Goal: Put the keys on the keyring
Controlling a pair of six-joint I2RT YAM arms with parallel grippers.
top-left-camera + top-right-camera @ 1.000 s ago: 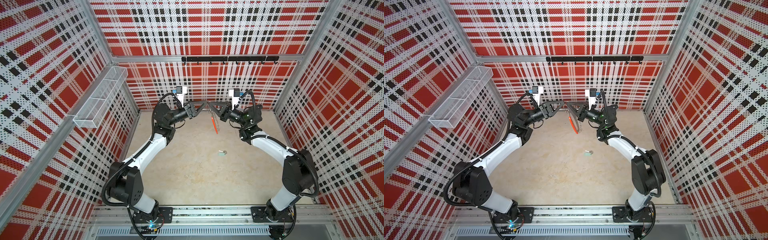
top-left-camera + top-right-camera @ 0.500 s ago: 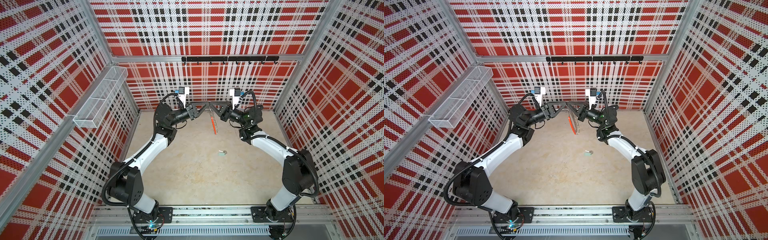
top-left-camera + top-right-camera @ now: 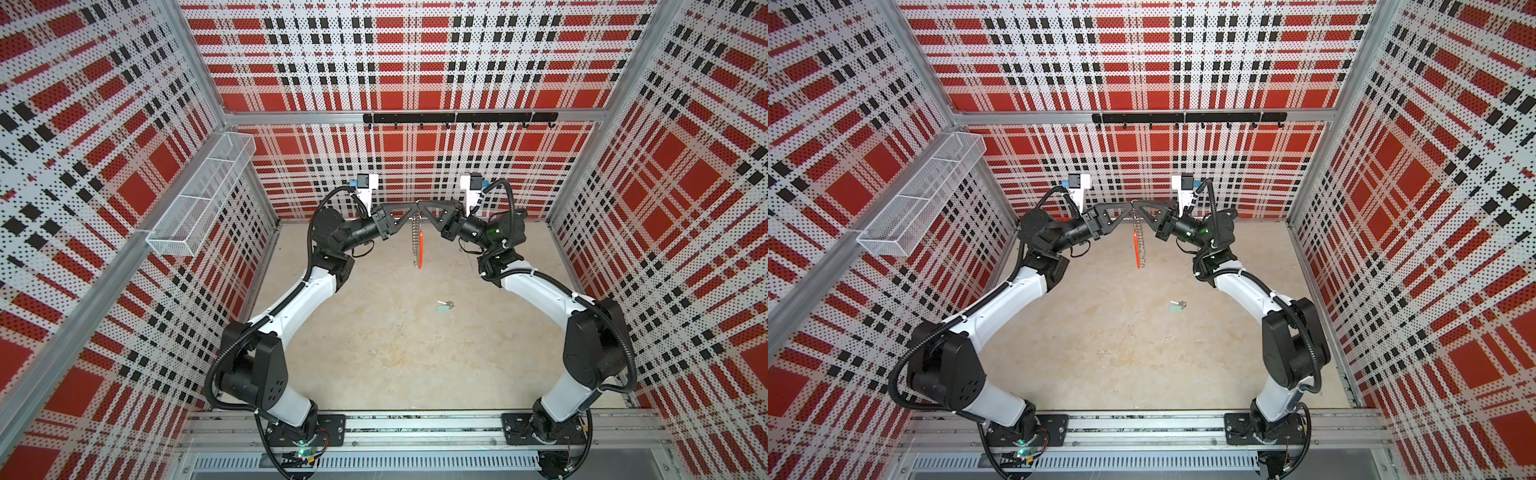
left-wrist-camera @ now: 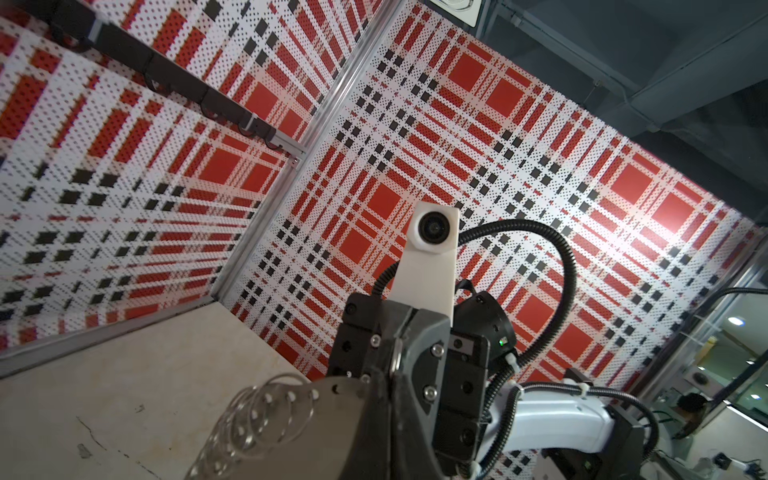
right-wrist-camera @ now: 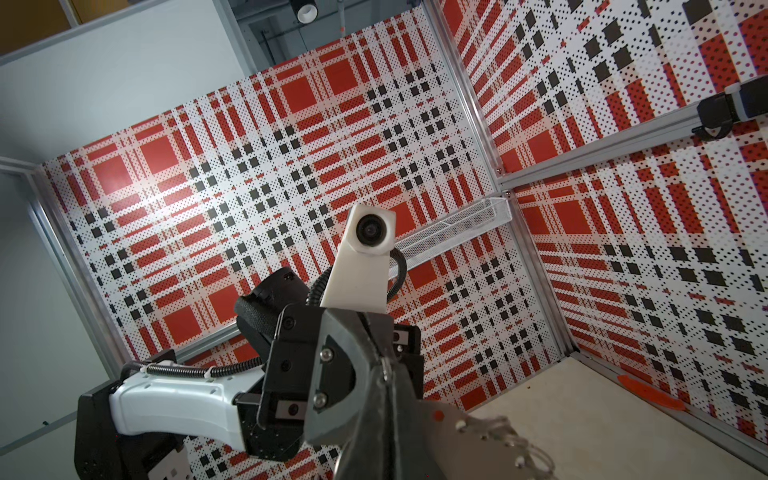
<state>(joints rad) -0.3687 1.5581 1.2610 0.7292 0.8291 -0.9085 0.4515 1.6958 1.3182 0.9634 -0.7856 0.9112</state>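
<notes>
Lying on the table (image 3: 374, 353) between the two arms, the keys (image 3: 444, 306) are untouched. Farther back, the keyring (image 3: 417, 243) hangs edge-on in the air, its top pinched by the left gripper (image 3: 409, 207) and the right gripper (image 3: 424, 207), each clamped shut on it. The step looks like readying the ring; next, one claw probably has to let go and fetch the keys.
</notes>
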